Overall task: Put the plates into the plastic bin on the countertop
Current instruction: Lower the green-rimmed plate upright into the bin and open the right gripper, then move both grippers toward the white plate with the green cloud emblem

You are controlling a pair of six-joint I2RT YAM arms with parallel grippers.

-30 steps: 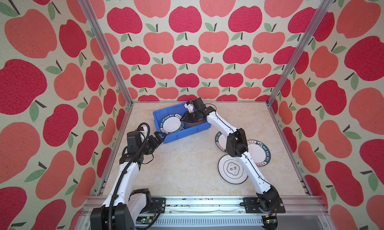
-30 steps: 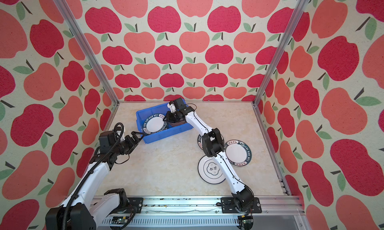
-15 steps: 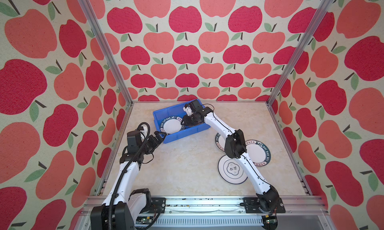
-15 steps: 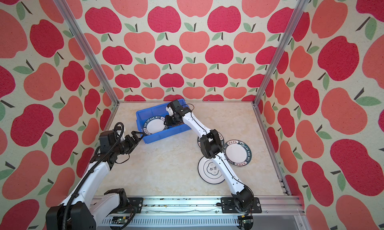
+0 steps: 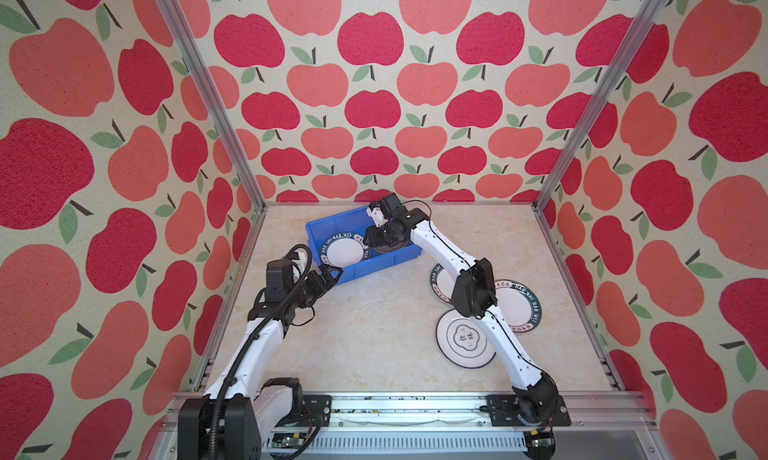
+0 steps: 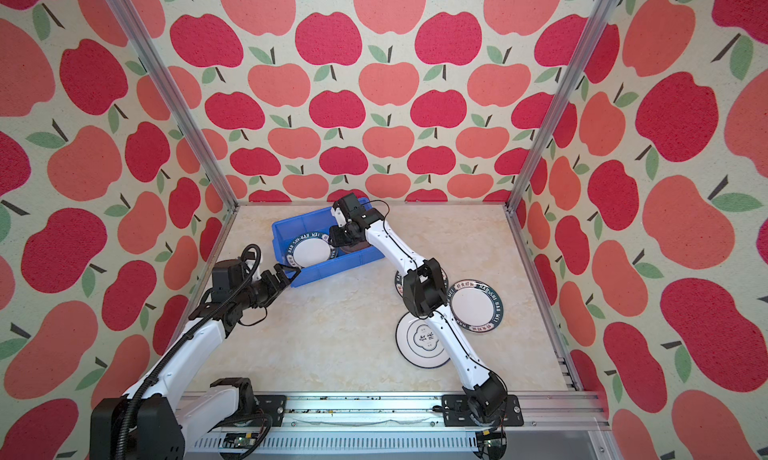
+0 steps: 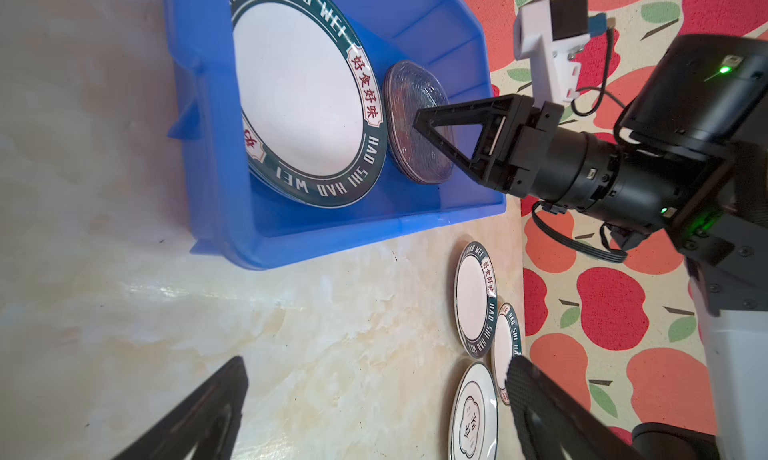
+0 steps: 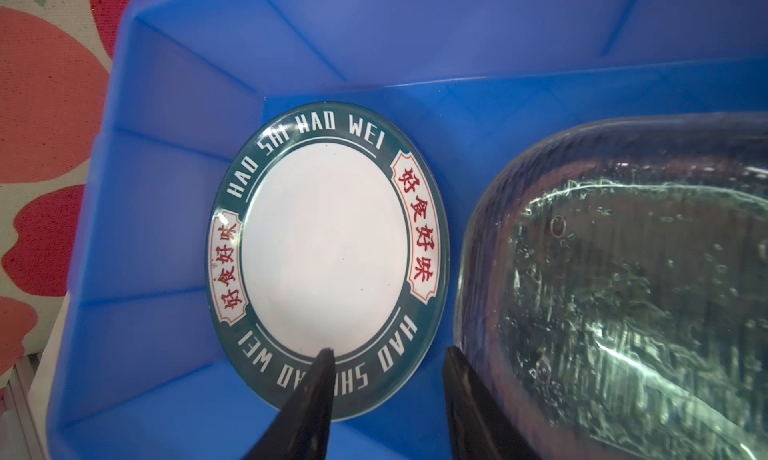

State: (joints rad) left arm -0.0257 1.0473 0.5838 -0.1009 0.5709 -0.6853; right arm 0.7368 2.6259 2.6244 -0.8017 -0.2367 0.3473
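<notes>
White emblem plate [image 5: 465, 338] and two lettered plates [image 5: 517, 305] lie unmoved on the table [image 5: 365, 333]. The left tool [image 7: 376, 361] stays wide open beside the blue bin [image 5: 374, 267]. Inside it, the right tool [image 8: 388, 351] has parted wider and grips nothing, beside the glass plates [image 7: 405, 88] and a green-rimmed plate [image 5: 344, 251].

**Rim lettering on the plates is all I can read**

On the round white plate [image 8: 324, 250] in the blue bin [image 8: 145, 229] I read "HAO SHI HAO WEI" twice in white capitals around the dark green rim. Between them, 好食好味 stands in red on two white panels. The lettered plate [image 5: 517, 306] by the countertop's [image 5: 374, 333] right edge carries the same words. The emblem plate [image 5: 465, 339], nearer the front edge, bears two dark characters I cannot make out.
</notes>
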